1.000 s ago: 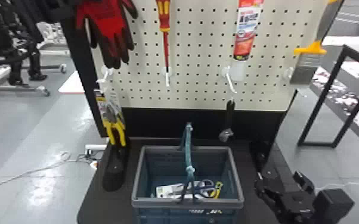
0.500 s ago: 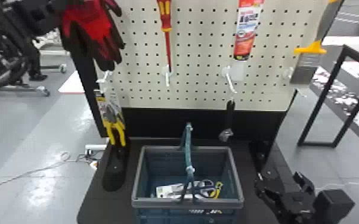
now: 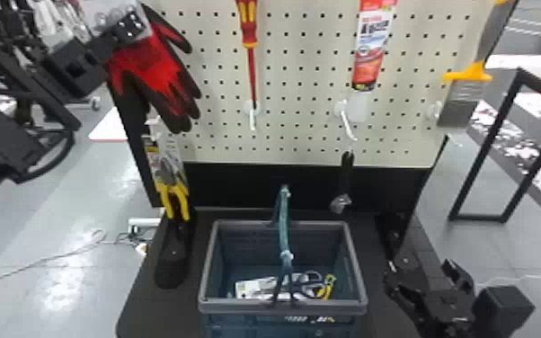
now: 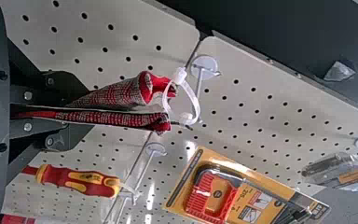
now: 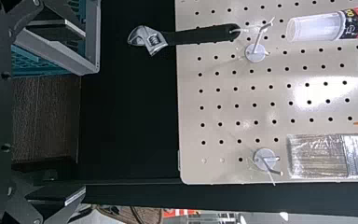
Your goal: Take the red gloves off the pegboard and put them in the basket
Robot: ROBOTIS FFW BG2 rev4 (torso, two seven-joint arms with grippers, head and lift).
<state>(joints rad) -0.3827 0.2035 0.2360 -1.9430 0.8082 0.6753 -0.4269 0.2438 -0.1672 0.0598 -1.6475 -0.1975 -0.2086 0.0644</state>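
At the upper left of the pegboard (image 3: 301, 63), your left pincer (image 3: 128, 29) is closed on one pair of red-and-black knitted gloves (image 3: 150, 67). In your left wrist view, two speckled red-and-grey cuffs run between its black fingers (image 4: 58, 88), and one white plastic loop (image 4: 195, 100) joins the cuff ends. That loop lies right by one white hook (image 4: 205, 67); you cannot tell whether it is on the hook or clear of it. The gloves' dark fingertips hang down in front of the board.

Just below them you have one carded pair of yellow-handled pliers (image 3: 173, 193). To their right hangs one red-and-yellow screwdriver (image 3: 249, 40), tip down, then one red-and-white tube (image 3: 370, 49), and near the board's right edge one flat brush with grey bristles and an orange-yellow collar (image 3: 467, 74). Lower down hangs one black-handled adjustable wrench (image 3: 346, 180).

In front of the board, one blue-green plastic basket with a grey rim (image 3: 283, 305) sits on the black tabletop (image 3: 152, 310), its one handle (image 3: 284, 224) upright. Inside you can see one white package (image 3: 256, 287) and one yellow piece (image 3: 328, 285). Your right pincer (image 3: 418, 272) is beside the basket's right side, its two fingers spread apart with nothing between them.
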